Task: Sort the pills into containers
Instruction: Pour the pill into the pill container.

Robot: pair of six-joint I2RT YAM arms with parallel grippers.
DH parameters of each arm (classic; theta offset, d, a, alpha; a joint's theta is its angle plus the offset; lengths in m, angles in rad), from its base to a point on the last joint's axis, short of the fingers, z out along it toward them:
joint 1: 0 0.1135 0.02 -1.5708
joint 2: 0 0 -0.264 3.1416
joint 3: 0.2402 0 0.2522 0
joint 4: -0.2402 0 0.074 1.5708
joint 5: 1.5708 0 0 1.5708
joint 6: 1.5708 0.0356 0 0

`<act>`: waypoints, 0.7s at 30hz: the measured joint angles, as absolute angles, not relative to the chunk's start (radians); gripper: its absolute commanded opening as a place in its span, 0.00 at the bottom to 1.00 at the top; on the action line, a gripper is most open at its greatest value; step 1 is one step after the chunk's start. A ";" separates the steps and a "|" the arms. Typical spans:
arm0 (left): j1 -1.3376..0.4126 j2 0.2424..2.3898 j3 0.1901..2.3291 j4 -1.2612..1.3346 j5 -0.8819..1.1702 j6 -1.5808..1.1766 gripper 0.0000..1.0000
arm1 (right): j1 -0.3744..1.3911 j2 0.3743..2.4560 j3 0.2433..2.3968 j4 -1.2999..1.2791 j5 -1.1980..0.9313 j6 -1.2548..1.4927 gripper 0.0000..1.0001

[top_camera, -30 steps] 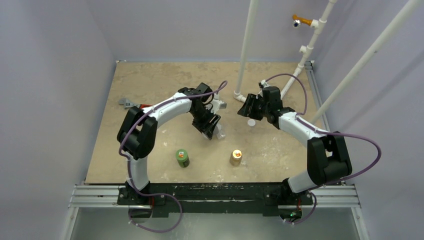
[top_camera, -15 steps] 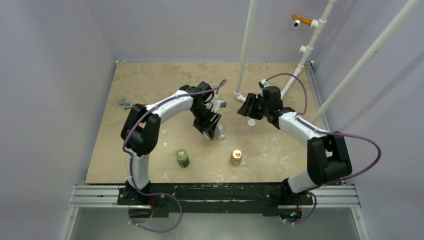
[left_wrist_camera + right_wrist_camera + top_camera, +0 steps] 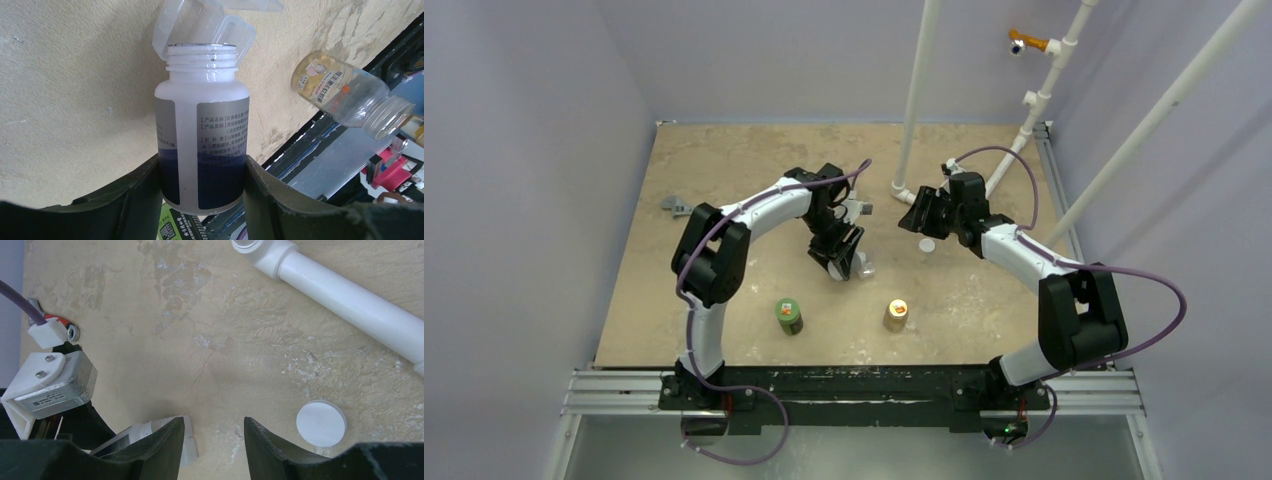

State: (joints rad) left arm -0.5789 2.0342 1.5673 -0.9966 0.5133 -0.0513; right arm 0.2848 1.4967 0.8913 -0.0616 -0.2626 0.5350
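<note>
My left gripper (image 3: pixel 201 165) is shut on an uncapped white bottle with a dark blue label (image 3: pixel 202 125). The bottle's open mouth points at the container, a small clear plastic case (image 3: pixel 200 22) with its lid flipped up, lying on the table. In the top view the left gripper (image 3: pixel 838 250) sits just left of the clear case (image 3: pixel 865 266). My right gripper (image 3: pixel 214 422) hovers open over bare table with nothing between its fingers. It shows in the top view too, the right gripper (image 3: pixel 921 216) behind the case. No pills can be seen in any view.
A round white cap (image 3: pixel 321 423) lies flat near the right gripper. A green bottle (image 3: pixel 789 315) and a tan-orange bottle (image 3: pixel 896 315) stand nearer the bases. White pipes (image 3: pixel 345 300) cross the back right. A grey and red tool (image 3: pixel 680 208) lies at the far left.
The left arm's elbow has swung a little to the right and its wrist has turned slightly with the bottle. The right arm has stayed still.
</note>
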 measured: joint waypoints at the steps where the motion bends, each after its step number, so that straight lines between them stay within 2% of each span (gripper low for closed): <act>1: -0.579 2.035 1.569 -0.999 0.515 -0.054 0.00 | 0.285 1.497 0.891 -0.060 -0.264 0.535 0.47; 21: -0.563 2.070 1.625 -1.044 0.593 -0.120 0.00 | 0.282 1.499 0.891 -0.051 -0.280 0.535 0.45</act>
